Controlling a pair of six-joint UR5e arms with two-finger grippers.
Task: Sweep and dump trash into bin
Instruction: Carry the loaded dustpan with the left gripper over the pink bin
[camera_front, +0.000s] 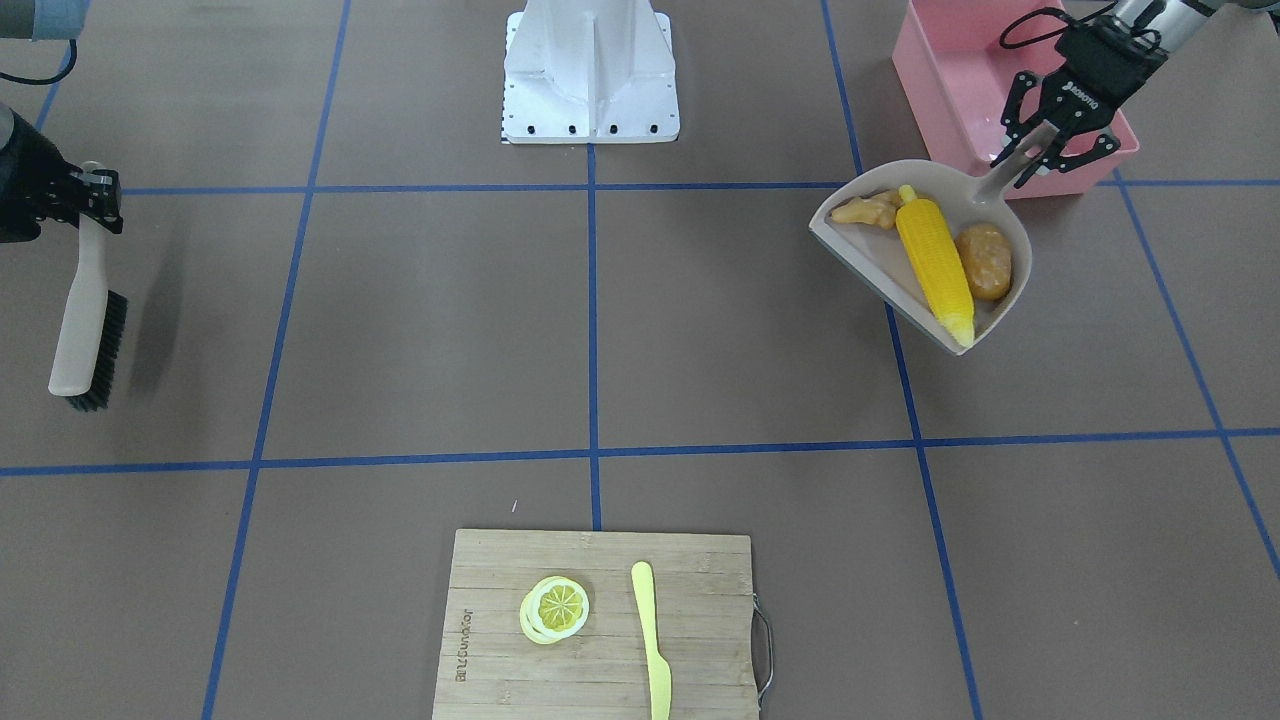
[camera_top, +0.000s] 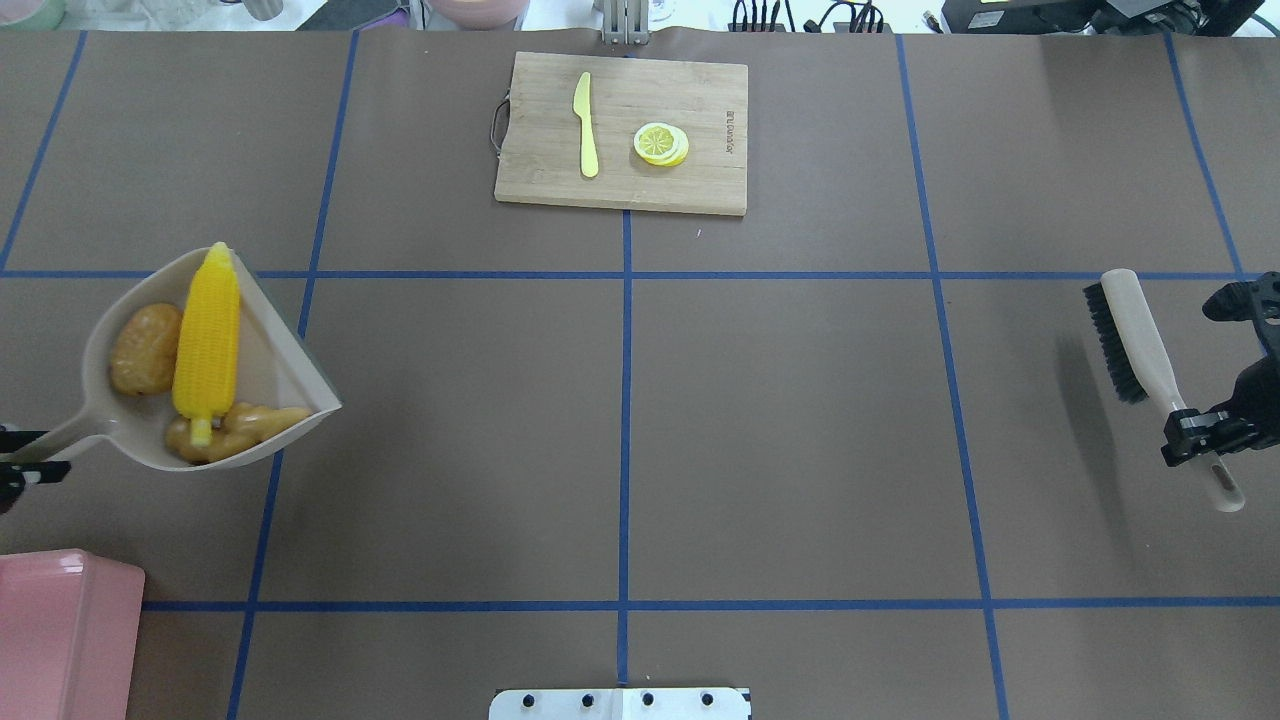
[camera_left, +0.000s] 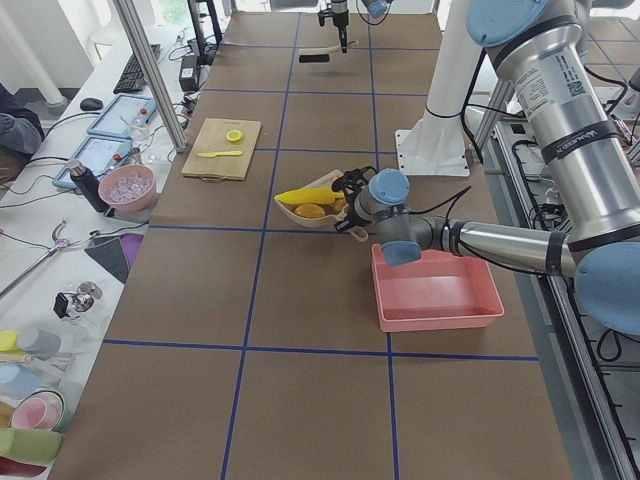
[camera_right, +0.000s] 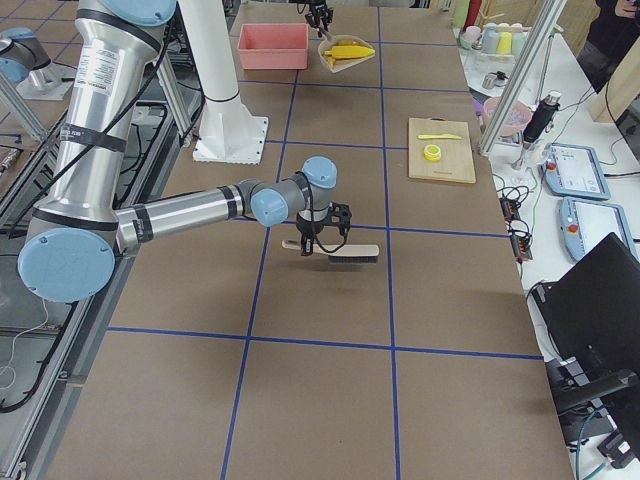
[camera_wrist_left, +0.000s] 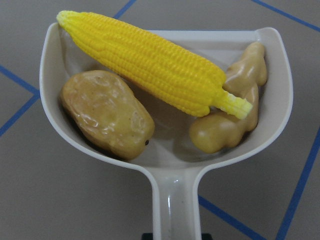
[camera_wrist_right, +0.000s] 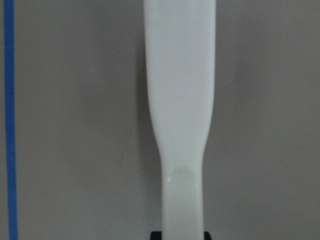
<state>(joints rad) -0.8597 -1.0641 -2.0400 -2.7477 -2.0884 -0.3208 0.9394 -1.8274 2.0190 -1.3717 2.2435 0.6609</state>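
Sweeping looks finished to me. All the trash sits in the dustpan (camera_front: 880, 260), so I'm at the carry-and-dump step.

The left fingers (camera_front: 1100, 147) are clamped on the dustpan's handle. They hold it near the worktop's left edge, seemingly lifted, just beside the bin (camera_front: 975, 95) in the left corner on the robot's side.

The right fingers (camera_top: 1180, 432) are closed around the brush (camera_front: 80, 320) by its handle, parked near the right edge, well apart from everything.

Next I need to bring the dustpan's open mouth over the bin, then tip the lip down so the load slides out. The corn (camera_front: 935, 265) pokes past the lip, so I'd keep the pan level until it's over the rim.

My count:
- Three pieces of trash: one corn, one ginger root (camera_front: 868, 210) and one potato (camera_front: 985, 262).
- One dustpan, one brush and one bin.
- One cutting board (camera_front: 500, 600) at the far edge, carrying one lemon slice (camera_front: 554, 609) and one plastic knife (camera_front: 650, 640), which stay put.
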